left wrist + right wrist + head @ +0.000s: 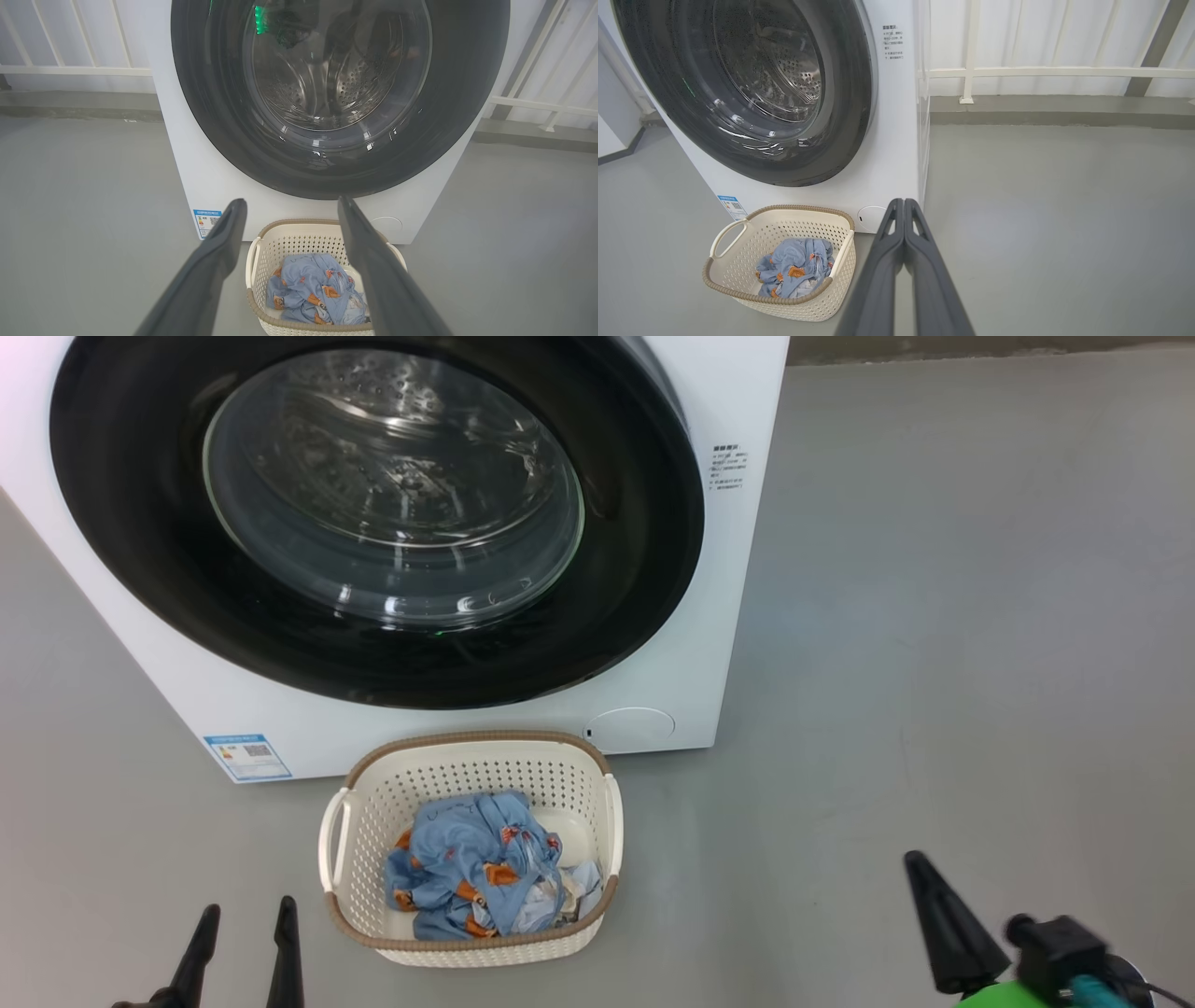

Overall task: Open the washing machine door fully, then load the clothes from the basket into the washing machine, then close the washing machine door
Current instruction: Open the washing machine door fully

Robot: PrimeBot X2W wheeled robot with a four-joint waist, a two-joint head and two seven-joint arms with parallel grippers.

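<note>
Down on the grey floor (934, 616), one washer (738, 616) is standing with its front facing the robot. Its single round black door (140, 523) is sitting shut, flush against that front, with the glass window (392, 485) at its centre looking straight out. Right before the washer's lower front edge, one cream basket (476, 739) is resting upright on the floor, mouth pointing up and its two white handles (333, 835) pointing left and right. It is looking wider than deep from above, its long axis running left to right. One crumpled heap of clothes (476, 868) is lying inside it, blue with orange figures and a bit of white cloth; how many pieces are making it up cannot be told. One blue label (247, 756) is sitting at the washer's lower left corner.

Just left of the basket's near corner, the left gripper (247, 907) is hovering over the floor, its two fingers (283, 952) standing apart and pointing toward the washer. Well right of the basket, the right gripper (903, 203) is hanging over the floor, its two fingers pressing together, tips touching, pointing toward the washer's lower right corner.
</note>
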